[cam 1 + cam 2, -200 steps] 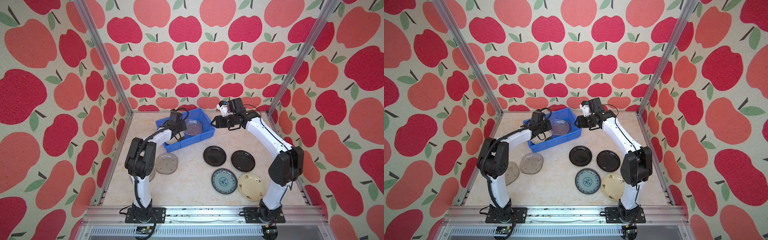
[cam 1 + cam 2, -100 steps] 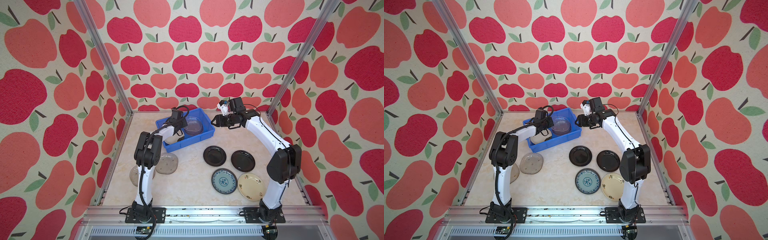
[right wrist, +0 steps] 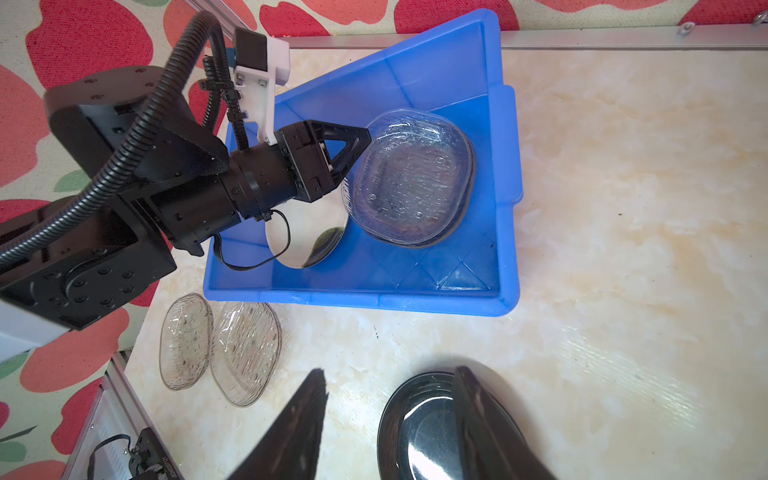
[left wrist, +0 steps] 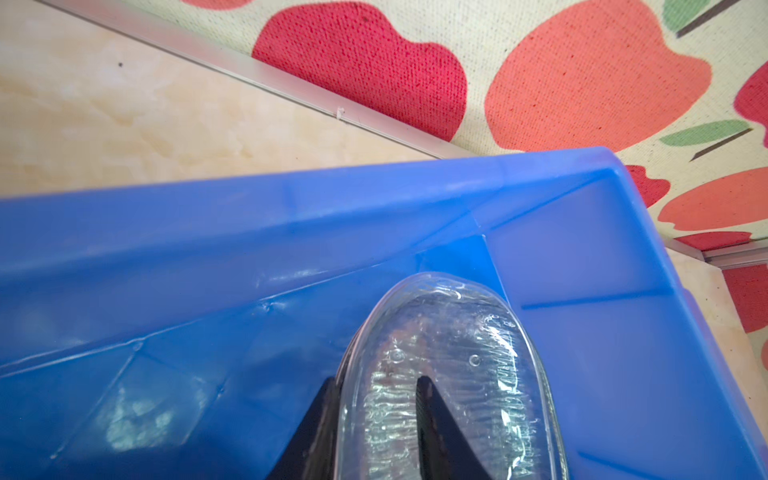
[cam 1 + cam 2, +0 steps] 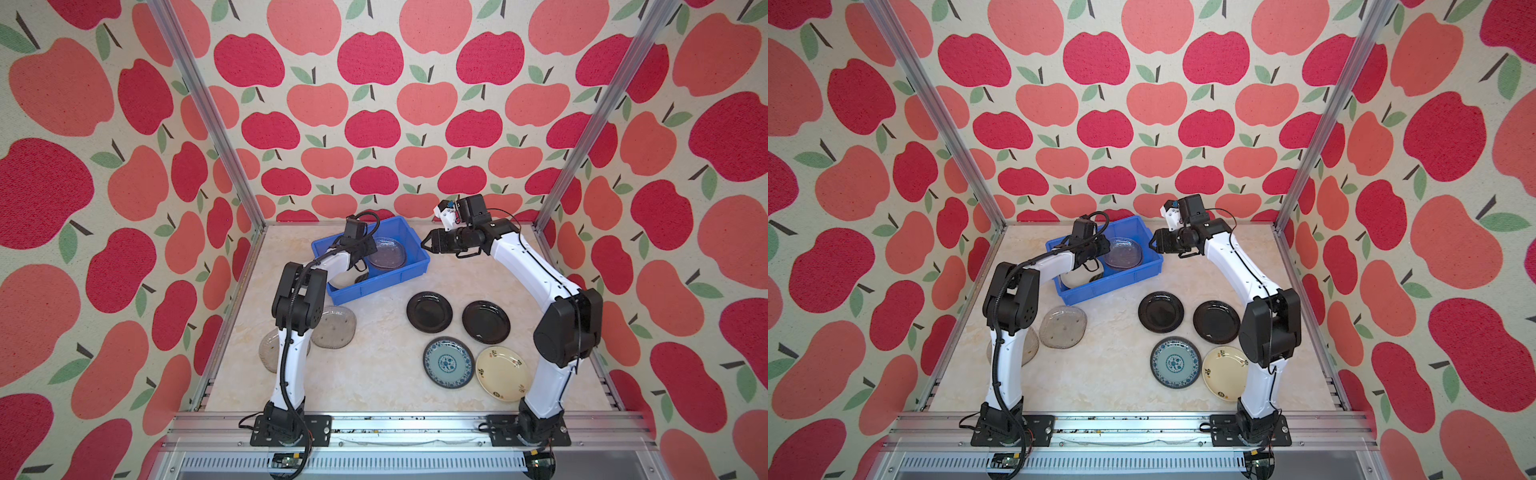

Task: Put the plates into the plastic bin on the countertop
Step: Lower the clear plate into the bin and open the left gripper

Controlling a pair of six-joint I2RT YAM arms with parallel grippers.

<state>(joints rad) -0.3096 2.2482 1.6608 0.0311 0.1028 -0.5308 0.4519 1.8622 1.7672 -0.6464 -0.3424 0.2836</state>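
Observation:
The blue plastic bin (image 5: 374,286) (image 5: 1108,286) (image 3: 374,297) stands at the back of the countertop (image 5: 374,365). A clear glass plate (image 5: 386,252) (image 5: 1123,251) (image 4: 457,332) (image 3: 411,183) lies in it on top of other glass plates. My left gripper (image 5: 368,253) (image 5: 1104,249) (image 4: 374,380) (image 3: 357,151) reaches into the bin, open, with the plate's rim between its parted fingers. My right gripper (image 5: 424,243) (image 5: 1152,244) (image 3: 388,370) hovers open and empty just right of the bin. In the right wrist view a black plate (image 3: 428,432) lies below it.
A white plate (image 3: 316,224) also lies in the bin under my left arm. On the countertop lie two black plates (image 5: 429,311) (image 5: 486,321), a teal plate (image 5: 448,362), a cream plate (image 5: 503,373) and two clear plates (image 5: 334,327) (image 5: 268,353) by my left arm.
My left arm pushed further into the bin with the clear plate, and its jaws have parted from the plate's rim. The right arm has stayed still.

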